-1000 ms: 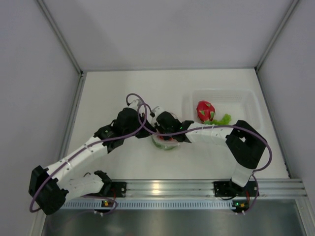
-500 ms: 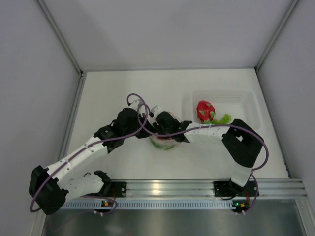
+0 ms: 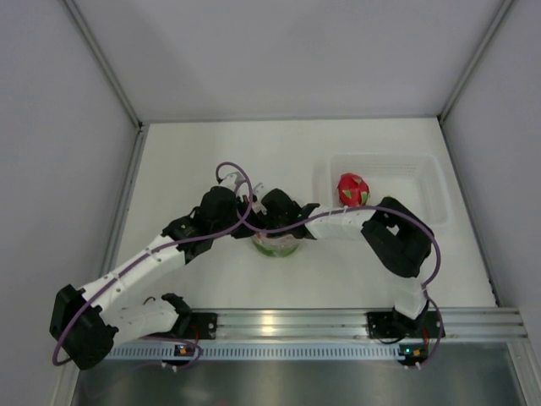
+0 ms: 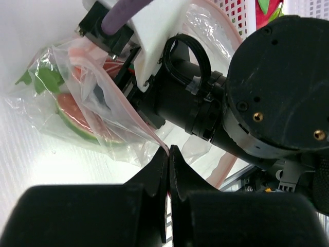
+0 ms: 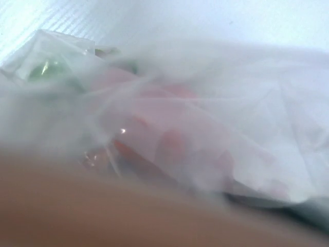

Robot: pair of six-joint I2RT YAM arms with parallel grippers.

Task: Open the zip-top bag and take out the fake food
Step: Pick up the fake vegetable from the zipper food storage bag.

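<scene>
The zip-top bag (image 3: 275, 245) lies at mid-table, clear and crinkled, with a pink zip strip (image 4: 126, 116). My left gripper (image 4: 169, 151) is shut on that strip's edge and holds the mouth up. My right gripper (image 4: 105, 98) reaches into the bag's mouth from the right, its fingers veiled by plastic. Inside the bag lie a red-orange melon slice (image 4: 77, 117) and green leafy pieces (image 4: 43, 80). The right wrist view is blurred by film against the lens, with a reddish piece (image 5: 154, 128) close ahead. A magenta dragon fruit (image 3: 352, 189) sits in the basket.
A rigid white basket with holes in its sides stands to the right of the bag, and my right forearm (image 3: 338, 224) and elbow (image 3: 397, 237) pass along its near side. White side walls close in the table. A metal rail (image 3: 287, 326) runs along the near edge.
My right arm has slid left, further into the bag, and its elbow now covers the green piece beside the dragon fruit. The left arm has held still.
</scene>
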